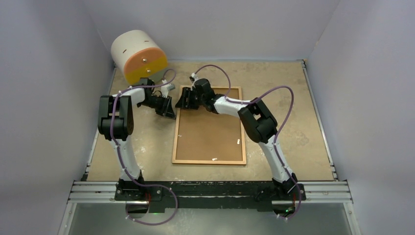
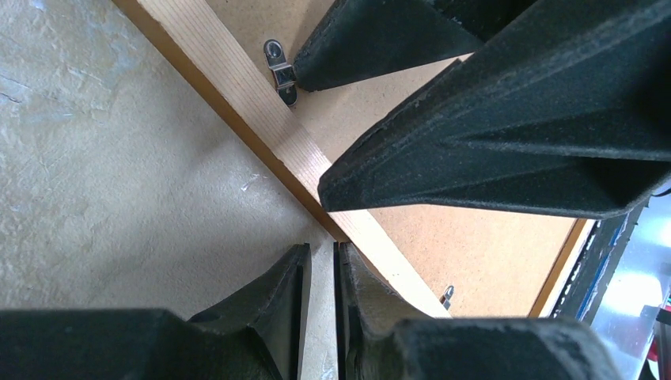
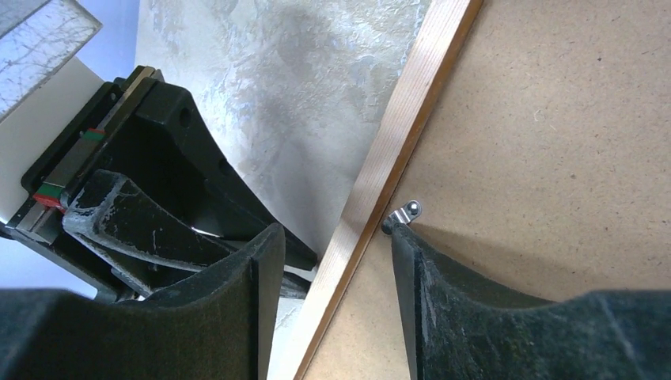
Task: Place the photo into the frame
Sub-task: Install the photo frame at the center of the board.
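At the far left corner of the frame (image 1: 209, 161), both grippers meet. The frame lies flat on the table (image 1: 293, 127), back side up, with a brown board (image 1: 209, 127) filling it. The right gripper (image 3: 336, 261) straddles the frame's left rail with its jaws wide apart. One finger (image 3: 443, 317) rests on the board, touching a small metal clip (image 3: 406, 212). Just outside that rail, the left gripper (image 2: 320, 257) points down at the table, its jaws almost together with only a slit between. The photo cannot be seen in any view.
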Available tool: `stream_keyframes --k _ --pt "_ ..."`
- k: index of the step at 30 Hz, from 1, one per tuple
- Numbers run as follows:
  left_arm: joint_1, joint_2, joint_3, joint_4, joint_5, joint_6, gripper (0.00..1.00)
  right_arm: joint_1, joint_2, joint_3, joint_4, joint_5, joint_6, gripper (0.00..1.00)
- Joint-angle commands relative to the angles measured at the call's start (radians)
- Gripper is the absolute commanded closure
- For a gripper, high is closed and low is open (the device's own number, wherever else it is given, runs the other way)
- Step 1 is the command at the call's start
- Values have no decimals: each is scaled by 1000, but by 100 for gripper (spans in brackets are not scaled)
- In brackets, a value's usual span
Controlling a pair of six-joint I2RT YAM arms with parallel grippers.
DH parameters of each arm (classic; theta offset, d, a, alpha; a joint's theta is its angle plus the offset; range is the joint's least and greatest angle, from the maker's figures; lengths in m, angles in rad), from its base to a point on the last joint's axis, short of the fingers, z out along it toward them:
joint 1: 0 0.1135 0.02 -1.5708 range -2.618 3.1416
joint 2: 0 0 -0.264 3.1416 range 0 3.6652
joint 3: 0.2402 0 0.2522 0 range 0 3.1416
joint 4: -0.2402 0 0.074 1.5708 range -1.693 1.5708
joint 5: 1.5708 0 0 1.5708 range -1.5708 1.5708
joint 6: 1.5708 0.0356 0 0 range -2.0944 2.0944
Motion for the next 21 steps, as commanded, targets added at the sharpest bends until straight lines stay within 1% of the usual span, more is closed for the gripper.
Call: stream_keyframes --k 1,14,18,21 --pt "-6 -18 -19 1 -22 29 80 1 21 43 -24 39 -13 46" --pt "-7 -23 -23 14 -14 23 80 6 51 63 -29 51 39 46" --pt "-7 -20 -25 15 -14 22 80 7 28 17 -10 72 100 46" --pt "-6 -21 -26 12 -18 28 80 13 -13 -31 -20 117 114 46"
